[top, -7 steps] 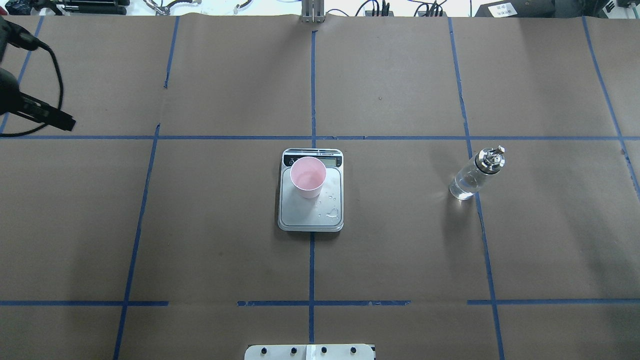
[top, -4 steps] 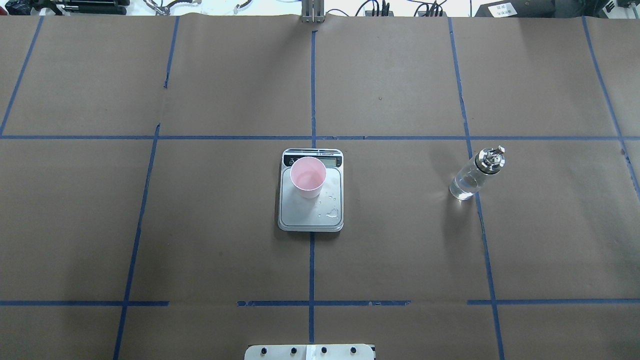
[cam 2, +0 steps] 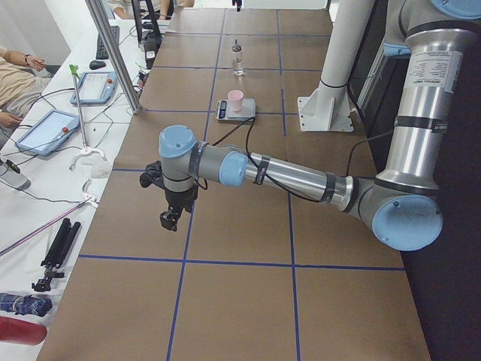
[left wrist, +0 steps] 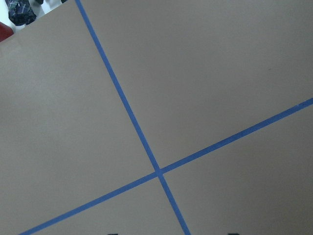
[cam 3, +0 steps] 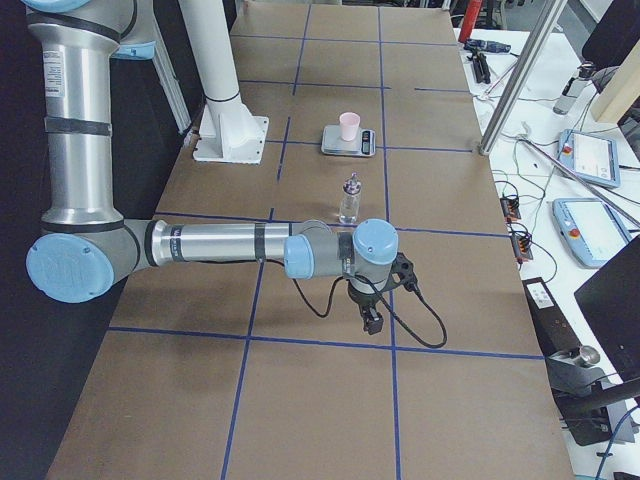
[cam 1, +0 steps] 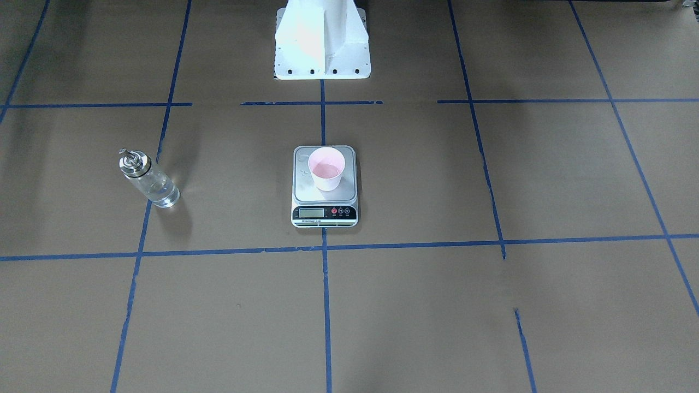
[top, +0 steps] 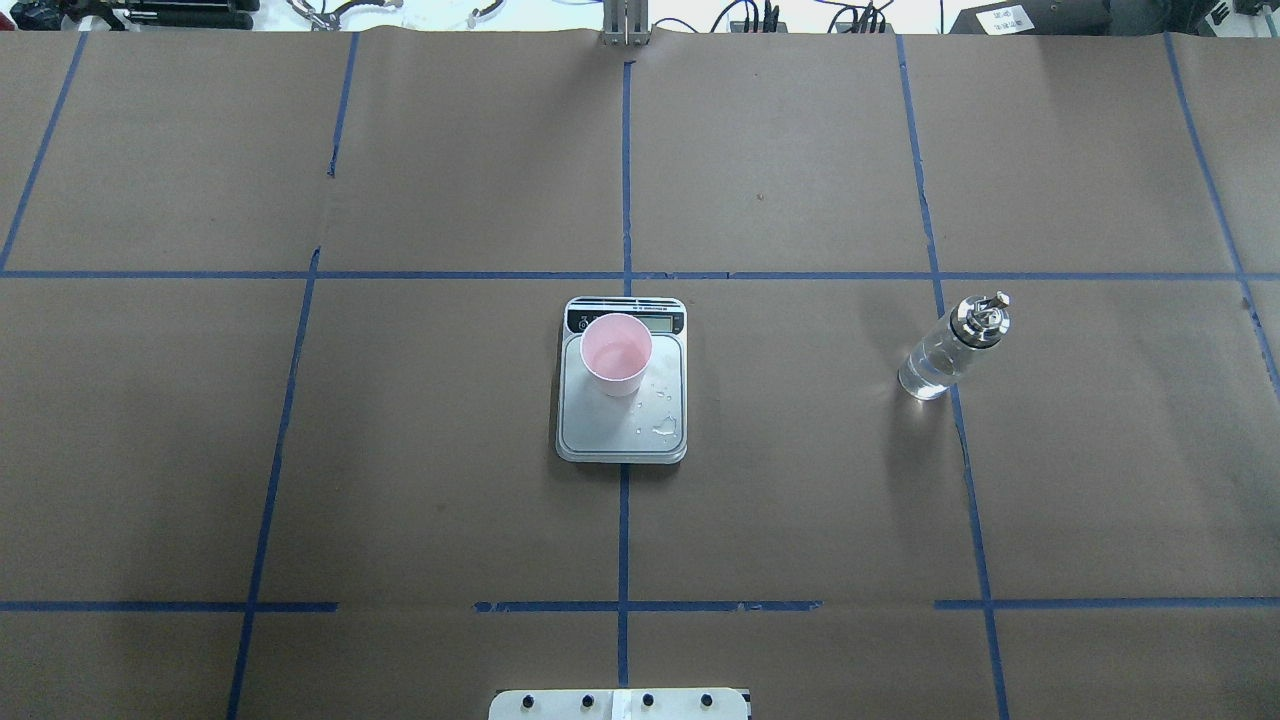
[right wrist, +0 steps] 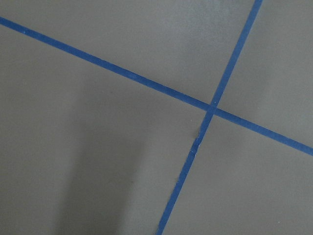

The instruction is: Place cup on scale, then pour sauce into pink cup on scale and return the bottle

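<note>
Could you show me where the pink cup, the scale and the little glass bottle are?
cup [top: 616, 352]: overhead view, on the pink inside of the cup.
scale [top: 620, 432]: overhead view, on the bare silver platform.
bottle [top: 937, 358]: overhead view, on the clear glass body.

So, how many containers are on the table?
2. The cup stands on the scale at the centre. The bottle stands upright on the paper, apart from the scale, on the robot's right side. Nothing here could hide another one.
</note>
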You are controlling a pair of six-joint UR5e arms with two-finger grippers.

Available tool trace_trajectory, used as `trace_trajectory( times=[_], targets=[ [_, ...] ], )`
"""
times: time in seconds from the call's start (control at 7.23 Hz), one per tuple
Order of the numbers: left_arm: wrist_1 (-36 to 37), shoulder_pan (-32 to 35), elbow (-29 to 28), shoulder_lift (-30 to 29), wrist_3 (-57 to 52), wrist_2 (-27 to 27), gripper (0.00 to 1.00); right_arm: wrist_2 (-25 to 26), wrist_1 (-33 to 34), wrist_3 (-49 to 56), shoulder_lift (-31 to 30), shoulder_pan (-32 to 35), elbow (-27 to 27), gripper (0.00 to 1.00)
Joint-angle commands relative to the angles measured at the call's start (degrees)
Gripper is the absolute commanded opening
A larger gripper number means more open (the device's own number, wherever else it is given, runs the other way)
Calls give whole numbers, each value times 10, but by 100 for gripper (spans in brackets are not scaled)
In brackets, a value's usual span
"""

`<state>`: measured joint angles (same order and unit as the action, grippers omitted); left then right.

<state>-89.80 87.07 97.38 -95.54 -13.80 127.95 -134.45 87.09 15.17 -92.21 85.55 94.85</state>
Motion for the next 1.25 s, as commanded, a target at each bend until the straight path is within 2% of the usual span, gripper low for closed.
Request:
trace_trajectory(
  times=[0.0,0.28,0.42,0.69,0.97,1.11],
  targets=[
    [-4,18,4,23,0,2,100,7,-3,-3,-7,3,7,100],
    [-3,63,-3,24,-1,4,100,6,-3,-11,-28,2,10,100],
    [-8,77,-22,24,-6,30,100,4,-3,-35,-29,2,14,100],
    [-40,89,-44,27,-14,29,100,8,-4,-34,-32,2,33,100],
    [-43,87,-121,24,-13,40,100,19,-3,-33,-34,2,47,100],
    [-31,86,-123,17,-11,47,100,14,-1,-34,-32,1,48,100]
  ],
)
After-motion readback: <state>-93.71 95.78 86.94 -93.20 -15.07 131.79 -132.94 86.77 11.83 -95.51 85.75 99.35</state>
